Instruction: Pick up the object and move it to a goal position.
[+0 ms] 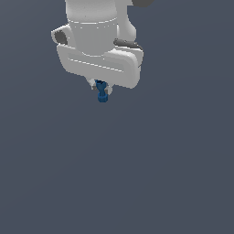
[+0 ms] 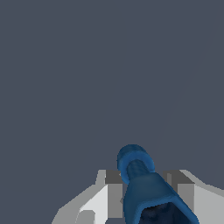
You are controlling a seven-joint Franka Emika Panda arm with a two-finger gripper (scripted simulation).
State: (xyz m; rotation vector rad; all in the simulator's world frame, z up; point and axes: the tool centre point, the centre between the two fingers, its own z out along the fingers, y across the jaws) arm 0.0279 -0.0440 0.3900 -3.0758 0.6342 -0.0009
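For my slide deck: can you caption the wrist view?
Gripper shut on the dark blue peg, its ribbed knob pointing away over plain grey ground.

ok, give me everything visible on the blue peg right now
The peg is small, dark blue and plastic-looking, with a narrow shaft and a wider, ribbed knob at one end. It hangs roughly upright under the white arm's gripper, jaws shut on its upper part, knob end lowest. The wrist view shows it between the two grey fingers. Nothing else touches it; only plain grey background is behind it.
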